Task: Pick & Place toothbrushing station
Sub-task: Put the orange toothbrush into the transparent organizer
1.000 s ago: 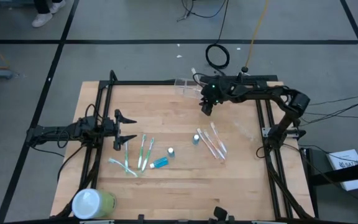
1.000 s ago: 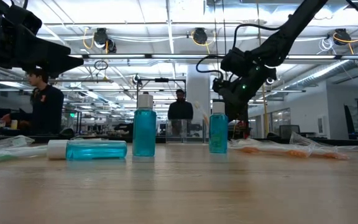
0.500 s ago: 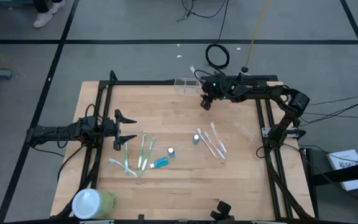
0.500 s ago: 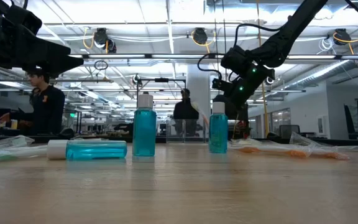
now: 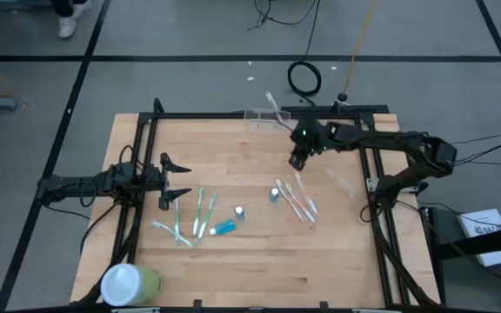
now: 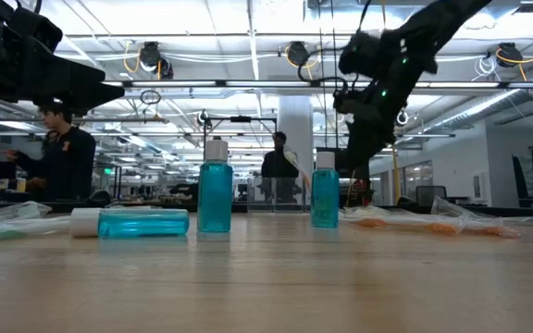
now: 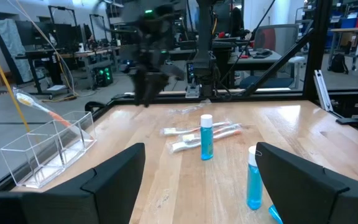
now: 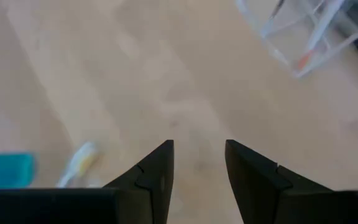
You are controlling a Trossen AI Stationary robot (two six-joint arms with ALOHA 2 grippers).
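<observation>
Pale wooden counter (image 5: 259,252) boards fill the middle of the room, framed by dark rails, with grey floor around them and a wide lit hall behind where a person (image 6: 58,153) stands at the far side.

Right claw (image 5: 297,162) hangs over the far half of the counter; its two dark fingers (image 8: 157,171) stand a little apart with bare wood showing in the gap, pinching nothing. Just beside it, toward the near edge, lie wrapped toothbrushes (image 5: 299,198) with orange ends, and next to them a small upright blue bottle (image 5: 275,193) with a white cap. Beyond the claw, at the far edge of the counter, sits the clear plastic holder (image 5: 259,117), the toothbrushing station, with low see-through walls and one orange-tipped toothbrush (image 7: 37,107) leaning out of it; the claw is apart from it, not touching.

Left claw (image 5: 177,181) waits over the left side of the counter, its fingers spread wide and empty. Just beside its tips lie green toothbrushes (image 5: 200,210) in a loose group. Past those, farther toward the middle, stand a second small blue bottle (image 5: 238,212) and, near it, a blue tube (image 5: 223,228) lying flat. Well away from this claw, at the near left corner, stands a big green cylinder (image 5: 130,283) with a white lid.
</observation>
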